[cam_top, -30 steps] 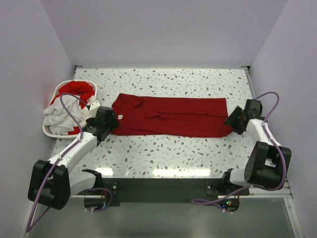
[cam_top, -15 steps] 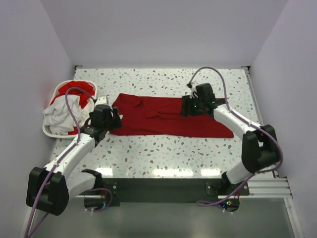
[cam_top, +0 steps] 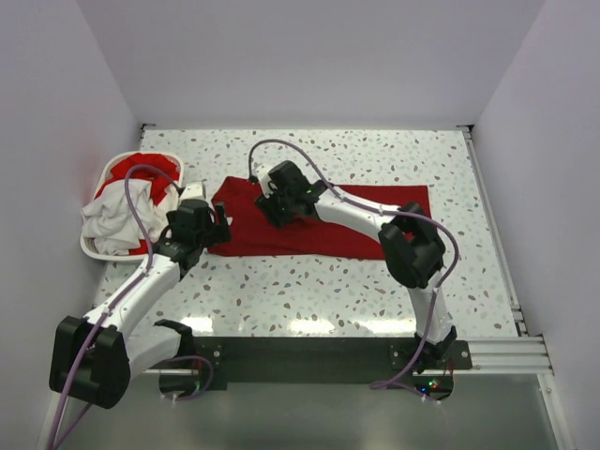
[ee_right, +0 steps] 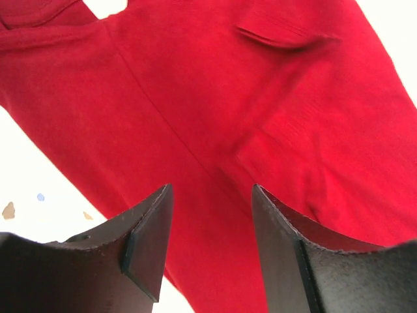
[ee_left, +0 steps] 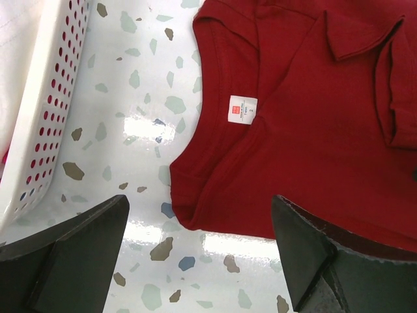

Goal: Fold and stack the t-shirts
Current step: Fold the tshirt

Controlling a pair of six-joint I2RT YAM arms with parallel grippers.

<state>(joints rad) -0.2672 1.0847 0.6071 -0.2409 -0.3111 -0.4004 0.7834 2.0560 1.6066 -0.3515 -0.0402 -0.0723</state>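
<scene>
- The right arm lies across the spread red t-shirt (cam_top: 281, 241) in the top view and covers a strip of its middle. The shirt itself stretches left to right over the table (cam_top: 356, 291), collar toward the left.
- The right end effector (cam_top: 279, 199) hangs over the shirt's collar half. From above its fingers cannot be made out.
- In the right wrist view the right end effector's (ee_right: 212, 189) fingers stand partly spread above flat red cloth (ee_right: 195, 98), with nothing pinched between them. The shirt's edges run out of frame.
- The left end effector (ee_left: 199, 202) is spread wide and holds nothing, just over the collar and shoulder edge (ee_left: 313, 117).
- The basket (cam_top: 89, 248) sits at the table's left edge and is cut off in the left wrist view (ee_left: 45, 111). It holds a crumpled white t-shirt (cam_top: 108, 220) and another red t-shirt (cam_top: 141, 169), mostly buried.
- The neck label (ee_left: 242, 111) is white with a small red square. Its print is too small to read.
</scene>
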